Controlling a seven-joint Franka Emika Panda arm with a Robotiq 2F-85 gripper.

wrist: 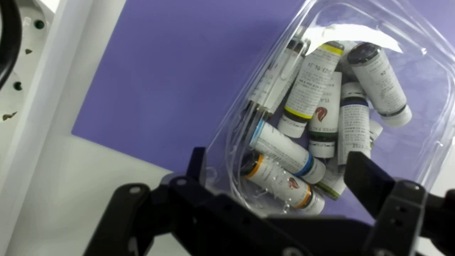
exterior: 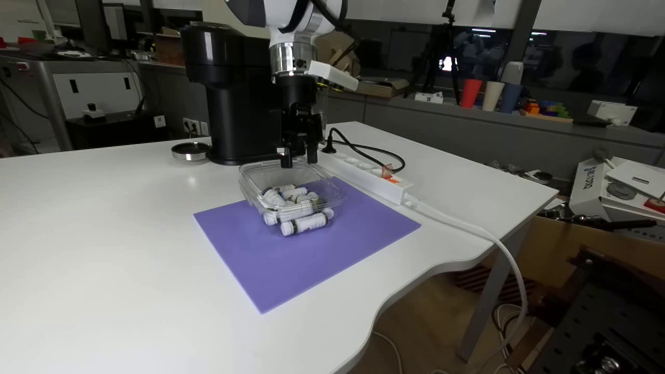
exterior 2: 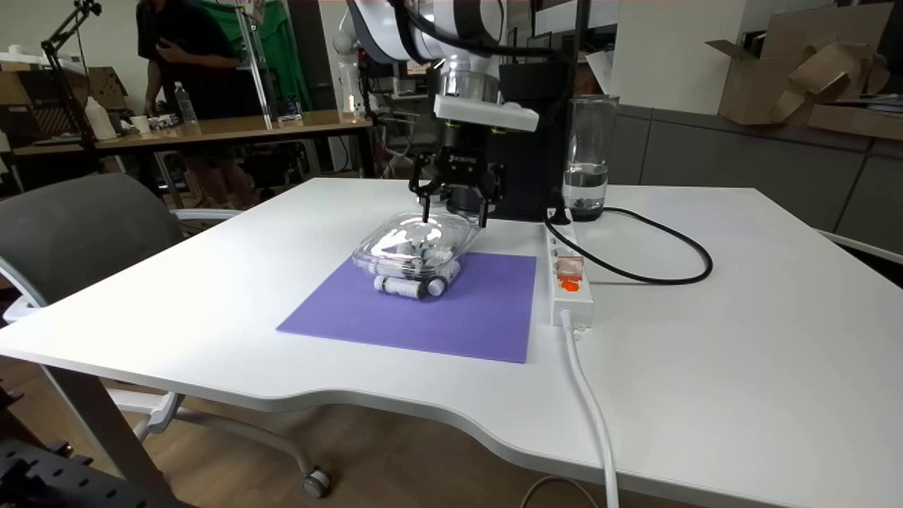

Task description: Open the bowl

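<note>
The bowl (exterior: 335, 195) is a small clear plastic container on a purple mat, also seen in an exterior view (exterior 2: 384, 247) and in the wrist view (wrist: 401, 149). Several white-labelled bottles (exterior: 306, 223) lie inside it. A clear lid seems to cover it, with bright reflections on top; its edge is hard to make out. My gripper (exterior 2: 455, 220) points down over the bowl's far end, beside the black machine. It is open, with its fingers well apart and nothing held. In the wrist view the gripper (wrist: 280, 174) spans one end of the bowl. Whether a fingertip touches the plastic cannot be told.
The purple mat (exterior: 311, 265) lies on the white table. A white power strip (exterior: 363, 176) with a black cable (exterior 2: 677, 281) runs beside it. A tall black machine (exterior: 236, 104), a water tank (exterior 2: 587, 169) and a round metal dish (exterior: 191, 151) stand behind.
</note>
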